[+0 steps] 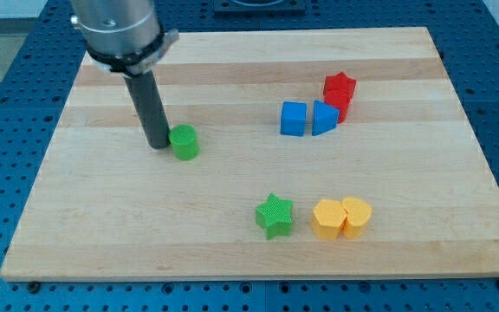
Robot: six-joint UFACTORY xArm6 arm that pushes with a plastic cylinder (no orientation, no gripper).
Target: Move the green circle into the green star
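The green circle [184, 142] is a short green cylinder on the wooden board [102, 225], left of centre. My tip [158, 144] stands right against the circle's left side, touching or nearly touching it. The green star [275, 216] lies lower and to the right, near the view's bottom centre, well apart from the circle. The rod rises from the tip to the grey arm body at the view's top left.
A blue cube [294, 119], a blue triangle [323, 117] and a red star [340, 89] cluster at the upper right. Two yellow blocks [327, 218] [357, 216] sit touching each other just right of the green star.
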